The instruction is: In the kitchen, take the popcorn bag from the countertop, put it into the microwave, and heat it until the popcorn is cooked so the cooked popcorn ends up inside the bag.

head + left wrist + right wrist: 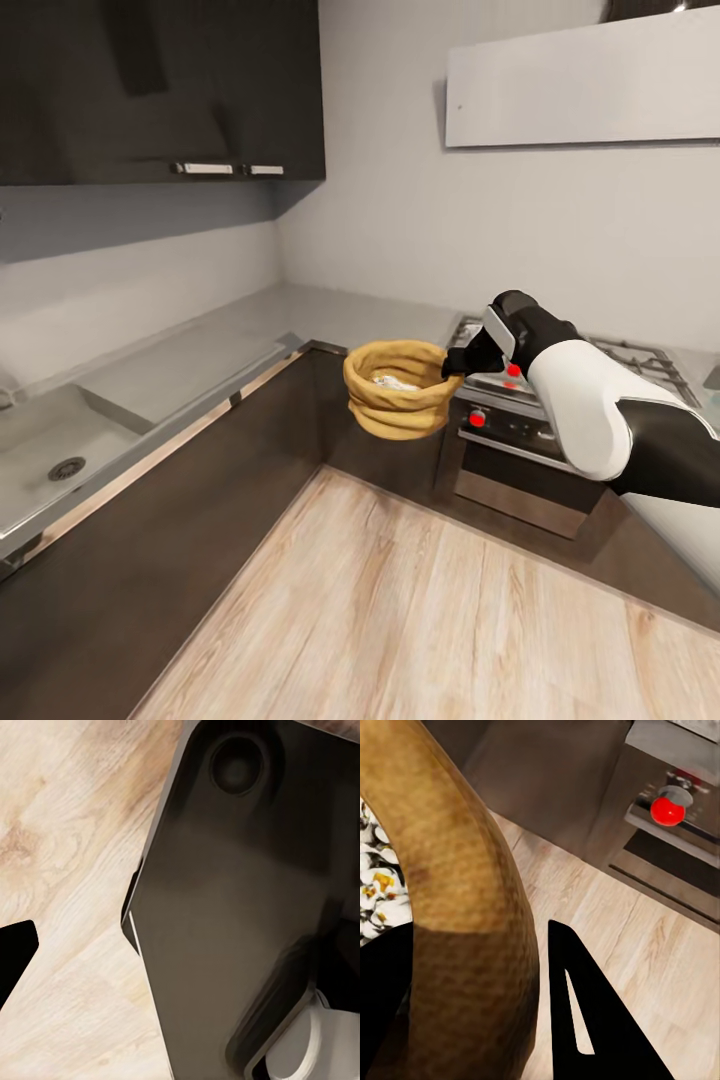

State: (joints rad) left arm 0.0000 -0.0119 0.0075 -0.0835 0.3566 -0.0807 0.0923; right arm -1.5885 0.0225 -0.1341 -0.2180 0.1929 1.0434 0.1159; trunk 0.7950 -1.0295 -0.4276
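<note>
My right gripper point(457, 366) is shut on the rim of the popcorn bag point(396, 403), a tan-orange ridged sack held upright in the air over the wooden floor, just in front of the countertop point(330, 305) corner. White popcorn point(392, 381) lies inside it. In the right wrist view the thick bag rim point(457, 907) sits between the two dark fingers point(585, 1020), one inside and one outside, with popcorn point(379, 885) beside it. A dark fingertip point(15, 954) of my left gripper hangs over the floor by my own dark base point(225, 907). The microwave is out of view.
A grey hob point(625, 358) tops an oven with red knobs point(478, 418) right behind the bag. A sink point(50, 450) is set in the counter at left. Dark wall cabinets point(160, 90) and a white hood point(580, 85) hang above. Wooden floor point(400, 620) spreads below.
</note>
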